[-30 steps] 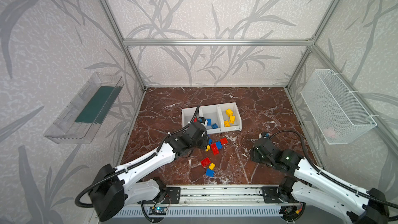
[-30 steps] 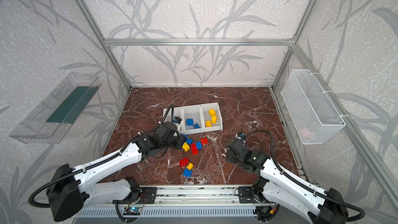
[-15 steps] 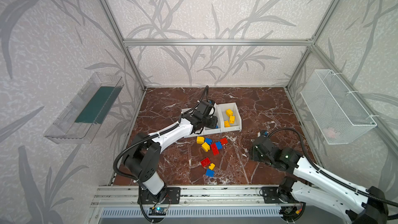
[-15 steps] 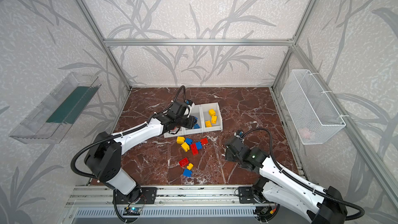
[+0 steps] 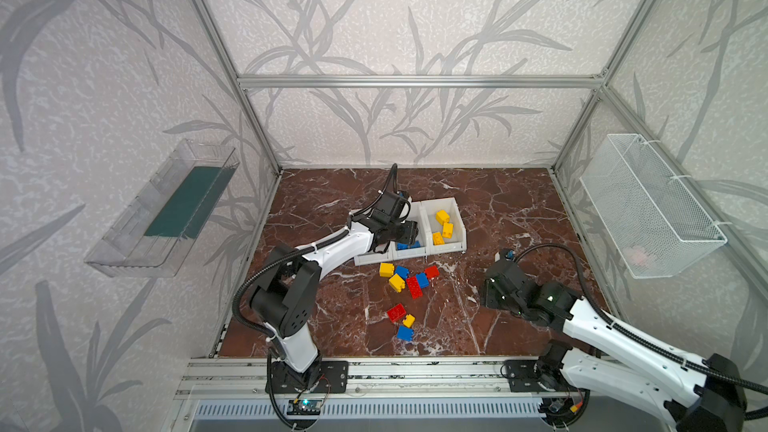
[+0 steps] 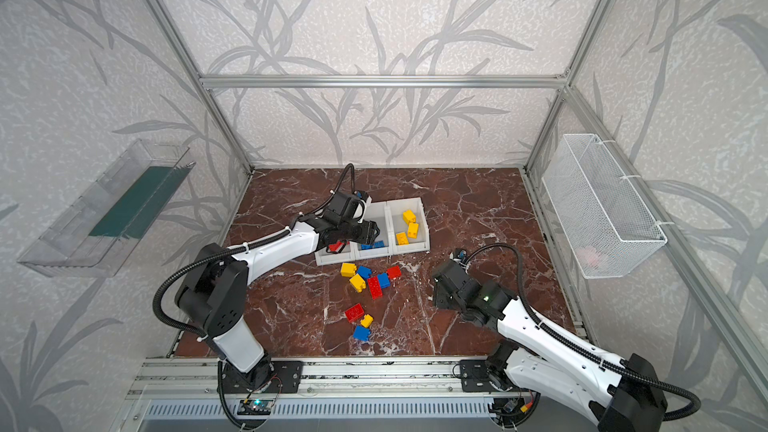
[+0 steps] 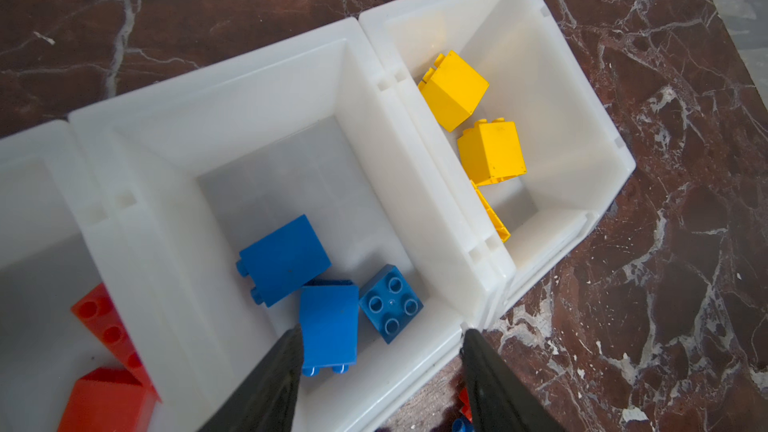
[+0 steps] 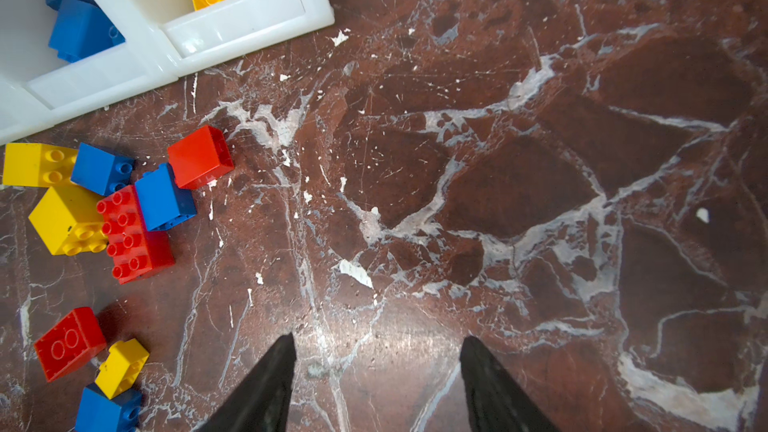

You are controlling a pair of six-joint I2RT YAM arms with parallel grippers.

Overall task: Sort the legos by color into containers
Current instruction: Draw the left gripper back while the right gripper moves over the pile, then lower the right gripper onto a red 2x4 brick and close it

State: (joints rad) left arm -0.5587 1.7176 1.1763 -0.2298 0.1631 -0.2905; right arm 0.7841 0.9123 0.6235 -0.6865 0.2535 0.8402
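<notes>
Three white bins stand in a row. The middle bin (image 7: 266, 89) holds three blue legos (image 7: 284, 259), the bin beside it (image 7: 561, 76) yellow legos (image 7: 492, 151), and the third bin (image 7: 33, 201) red legos (image 7: 108, 330). My left gripper (image 7: 380, 330) hangs open over the middle bin's near wall (image 5: 405, 232). A blue lego (image 7: 330, 326) lies loose beside one finger. Loose red, blue and yellow legos (image 5: 414, 287) lie on the floor in front of the bins, with a smaller group (image 5: 396, 312) nearer the front. My right gripper (image 8: 378, 338) is open and empty over bare marble, right of the pile (image 5: 494, 288).
A wire basket (image 5: 648, 209) hangs on the right wall and a clear tray (image 5: 166, 209) on the left wall. An aluminium rail (image 5: 374, 371) runs along the front edge. Frame posts stand at the back corners.
My left arm swung from the loose pile back to the bins, and its jaws now stand apart over the middle bin. The right arm has hardly moved.
</notes>
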